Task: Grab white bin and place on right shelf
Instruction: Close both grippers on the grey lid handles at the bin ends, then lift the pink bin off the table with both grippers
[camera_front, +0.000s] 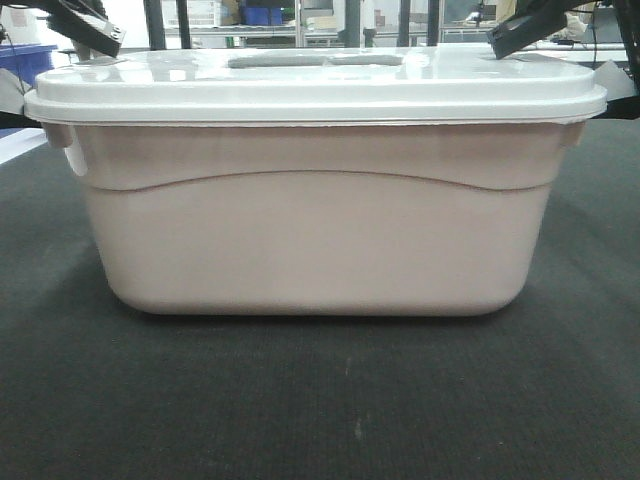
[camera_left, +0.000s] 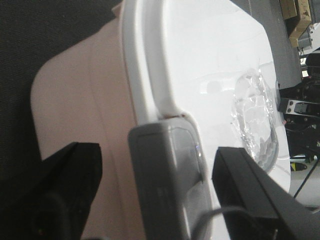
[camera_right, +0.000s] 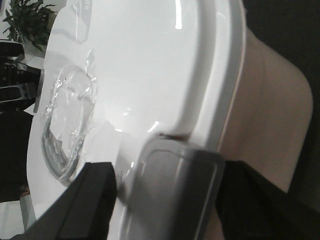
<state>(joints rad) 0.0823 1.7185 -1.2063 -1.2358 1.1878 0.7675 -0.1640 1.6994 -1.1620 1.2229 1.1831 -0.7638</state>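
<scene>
The white bin (camera_front: 315, 235) stands on a dark mat, filling the front view: pinkish body, white lid (camera_front: 310, 85) with a grey recessed handle (camera_front: 315, 60). My left gripper (camera_front: 95, 35) hovers at the lid's left end. In the left wrist view it (camera_left: 157, 152) is open, its black fingers (camera_left: 75, 170) either side of the bin's grey end latch (camera_left: 167, 170), with gaps. My right gripper (camera_front: 520, 35) is at the lid's right end. In the right wrist view it (camera_right: 170, 170) is open, straddling the other grey latch (camera_right: 175, 190) closely. The right shelf is not in view.
The dark mat (camera_front: 320, 400) stretches in front of and beside the bin. Behind it are dark uprights, racks and blue bins (camera_front: 262, 14), another blue bin at far left (camera_front: 25, 55). A plant (camera_right: 27, 22) shows in the right wrist view.
</scene>
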